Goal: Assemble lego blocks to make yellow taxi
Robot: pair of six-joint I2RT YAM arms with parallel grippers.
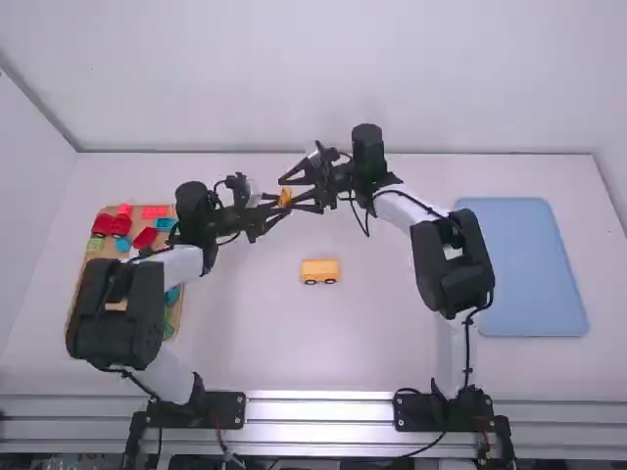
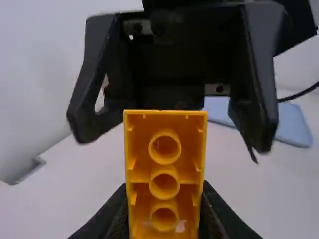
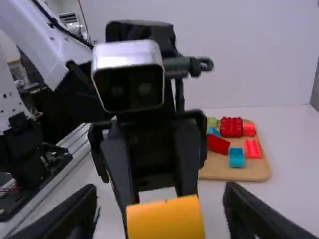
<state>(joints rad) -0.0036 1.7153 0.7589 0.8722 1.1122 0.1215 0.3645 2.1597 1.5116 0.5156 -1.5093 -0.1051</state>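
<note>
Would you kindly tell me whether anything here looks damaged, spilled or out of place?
Nothing stands out. The yellow wheeled block sits upright on its wheels, and the orange block gripped by the left end effector looks intact.

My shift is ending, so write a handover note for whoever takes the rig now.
Left claw: shut on a yellow-orange block, raised above the table.
Right claw: open, facing it, not gripping the block; probably a handover.
Done: yellow wheeled car piece stands mid-table.
Left: the held block is not on the car piece; it likely goes there.
Around: wooden tray with coloured blocks at the left, blue tray at the right.
</note>
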